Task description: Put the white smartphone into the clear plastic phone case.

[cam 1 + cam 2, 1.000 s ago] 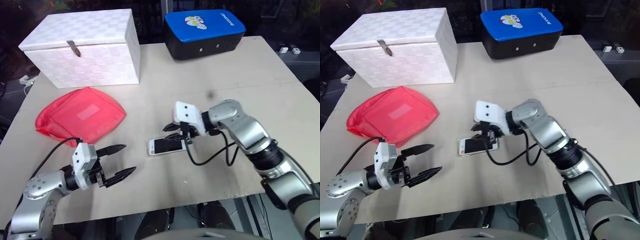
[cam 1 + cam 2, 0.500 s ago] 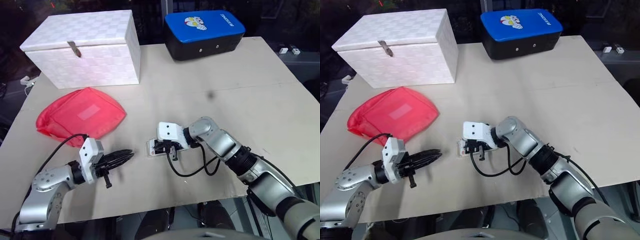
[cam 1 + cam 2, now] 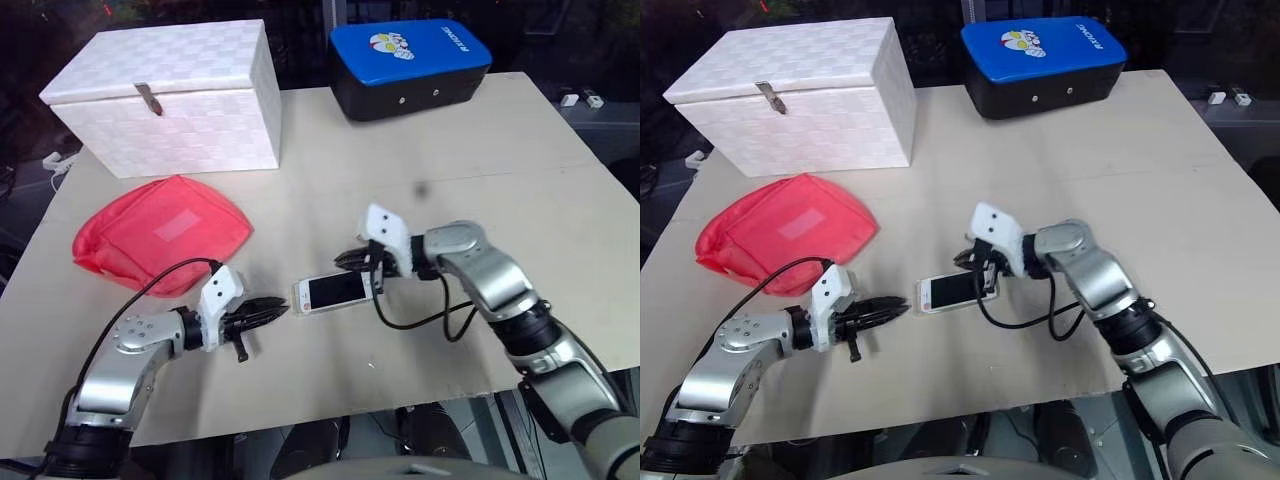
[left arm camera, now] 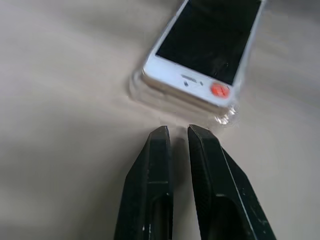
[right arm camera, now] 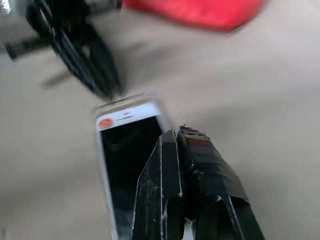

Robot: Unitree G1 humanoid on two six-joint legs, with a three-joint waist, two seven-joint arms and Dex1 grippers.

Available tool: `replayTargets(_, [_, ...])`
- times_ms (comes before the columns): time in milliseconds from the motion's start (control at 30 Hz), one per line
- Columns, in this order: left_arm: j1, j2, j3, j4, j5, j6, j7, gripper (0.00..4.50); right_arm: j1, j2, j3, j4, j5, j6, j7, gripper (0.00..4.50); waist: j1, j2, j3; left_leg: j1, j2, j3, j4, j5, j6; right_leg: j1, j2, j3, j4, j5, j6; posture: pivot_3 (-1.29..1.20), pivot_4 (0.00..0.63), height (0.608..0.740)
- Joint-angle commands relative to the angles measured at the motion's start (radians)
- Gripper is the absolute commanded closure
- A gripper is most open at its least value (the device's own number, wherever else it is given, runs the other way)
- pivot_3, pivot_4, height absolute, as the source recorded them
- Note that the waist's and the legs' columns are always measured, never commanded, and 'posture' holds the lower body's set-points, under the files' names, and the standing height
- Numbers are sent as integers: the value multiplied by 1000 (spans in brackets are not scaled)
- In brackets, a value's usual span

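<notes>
the flat white smartphone with black screen (image 3: pixel 334 290) is lying on the beige table (image 3: pixel 500 150), seated in the thin clear plastic phone case (image 4: pixel 222 114). left gripper (image 3: pixel 281 306), fingers clenched empty, is bracing one end; right gripper (image 3: pixel 345 259), fingers likewise clenched, is raised above the other.

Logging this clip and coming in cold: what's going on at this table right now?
A two-armed robot is working on a white smartphone with a black screen that lies flat on the beige table, sitting in a clear plastic phone case whose rim shows at one end. The left claw, shut, points at that end. The right claw, also shut, is at the opposite end. A red fabric pouch, a white woven box and a blue-topped case sit farther back.
</notes>
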State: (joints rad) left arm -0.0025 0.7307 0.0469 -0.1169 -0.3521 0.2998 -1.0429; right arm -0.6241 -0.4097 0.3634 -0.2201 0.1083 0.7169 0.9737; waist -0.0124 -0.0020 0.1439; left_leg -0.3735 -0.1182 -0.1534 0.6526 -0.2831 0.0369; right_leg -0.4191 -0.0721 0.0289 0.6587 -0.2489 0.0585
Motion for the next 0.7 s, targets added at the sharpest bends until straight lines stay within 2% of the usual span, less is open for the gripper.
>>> replayTargets(33, [-31,20,-26,26,21,-1,-24,4477,57,-102,1,-94,-70,46,-65,4500,1,0,0,-1,0,0,0,0,0,0,0,0,-1,0,0,0,150,740])
replayTargets(233, [-69,22,-45,71,38,-14,-48,4477,90,-167,55,-164,-116,110,-113,4500,1,0,0,-6,0,2,1,0,0,-6,-1,1,1,0,0,0,150,740])
replayTargets(500, [-78,27,-55,85,33,-15,-71,4477,50,-132,202,-167,-146,106,-95,4500,1,0,0,-6,0,1,2,0,0,-5,-1,1,2,0,0,0,150,740])
replayTargets(700, [-82,33,-67,84,25,10,-98,4477,-37,-124,318,-120,-194,78,-43,4500,0,0,0,-6,0,1,2,1,0,-5,-1,0,2,0,0,0,150,740])
